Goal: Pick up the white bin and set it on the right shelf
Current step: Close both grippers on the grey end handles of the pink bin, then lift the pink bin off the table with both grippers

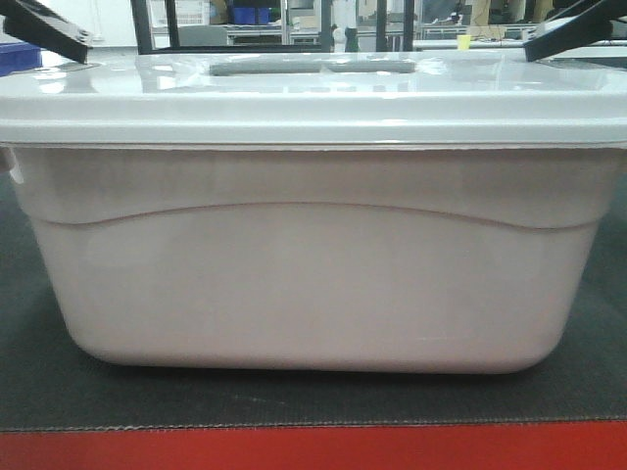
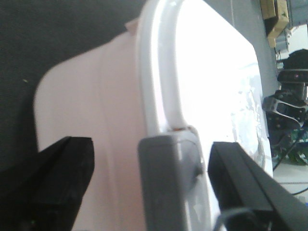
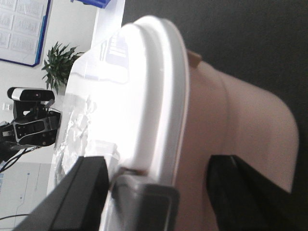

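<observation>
left end effector (image 2: 151,149) and right end effector (image 3: 156,163), both released, straddle ends of white bin (image 1: 313,284)

One white bin (image 1: 313,284), one dark table (image 1: 98,392), one potted plant (image 3: 57,65), two hands: left hand (image 2: 151,180), right hand (image 3: 159,192).

**No legible writing in any view**

The blue-framed wall chart (image 3: 21,29) in the right wrist view shows only a blurred grid. A printed sticker (image 3: 117,50) on the white bin (image 3: 240,120) lid is washed out and cannot be read.
</observation>
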`<state>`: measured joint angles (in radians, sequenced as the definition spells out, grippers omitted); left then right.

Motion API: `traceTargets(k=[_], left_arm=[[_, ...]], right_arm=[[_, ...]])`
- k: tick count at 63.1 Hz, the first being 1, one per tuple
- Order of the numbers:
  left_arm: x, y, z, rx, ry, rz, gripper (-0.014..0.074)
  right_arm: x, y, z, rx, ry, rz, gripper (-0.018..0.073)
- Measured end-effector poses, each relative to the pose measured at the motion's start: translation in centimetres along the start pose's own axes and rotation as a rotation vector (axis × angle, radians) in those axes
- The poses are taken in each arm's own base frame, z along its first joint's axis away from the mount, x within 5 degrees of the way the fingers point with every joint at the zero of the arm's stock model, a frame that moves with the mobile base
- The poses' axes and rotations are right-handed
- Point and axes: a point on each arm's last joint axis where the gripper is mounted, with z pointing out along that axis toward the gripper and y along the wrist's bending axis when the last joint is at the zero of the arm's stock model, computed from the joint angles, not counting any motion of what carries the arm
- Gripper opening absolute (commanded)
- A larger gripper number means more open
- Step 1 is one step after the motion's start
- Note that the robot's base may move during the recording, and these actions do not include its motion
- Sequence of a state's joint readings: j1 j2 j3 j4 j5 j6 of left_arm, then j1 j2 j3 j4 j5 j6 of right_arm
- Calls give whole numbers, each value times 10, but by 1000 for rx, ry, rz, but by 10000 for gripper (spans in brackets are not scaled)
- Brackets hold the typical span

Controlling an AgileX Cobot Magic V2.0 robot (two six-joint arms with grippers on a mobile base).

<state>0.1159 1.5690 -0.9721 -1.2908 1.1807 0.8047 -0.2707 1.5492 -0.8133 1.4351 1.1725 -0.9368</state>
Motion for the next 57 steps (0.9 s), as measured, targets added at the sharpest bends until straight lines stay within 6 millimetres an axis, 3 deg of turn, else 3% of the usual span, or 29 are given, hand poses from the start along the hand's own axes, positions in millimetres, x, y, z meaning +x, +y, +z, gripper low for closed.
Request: traceTargets(k=[10, 15, 29, 45, 57], left_arm=[[3, -6, 10, 17, 28, 14, 398], [4, -7, 11, 16, 32, 17, 373], [0, -8, 12, 16, -13, 6, 157], [-8, -10, 10, 51, -90, -49, -130], [-12, -14, 9, 95, -131, -74, -127]], right_arm=[[1, 2, 5, -4, 7, -6, 504], [1, 3, 5, -2, -1, -4, 445], [-4, 4, 4, -11, -53, 14, 210], [-4, 11, -2, 27, -103, -17, 170], [-6, 29, -11, 5, -179, -52, 167]])
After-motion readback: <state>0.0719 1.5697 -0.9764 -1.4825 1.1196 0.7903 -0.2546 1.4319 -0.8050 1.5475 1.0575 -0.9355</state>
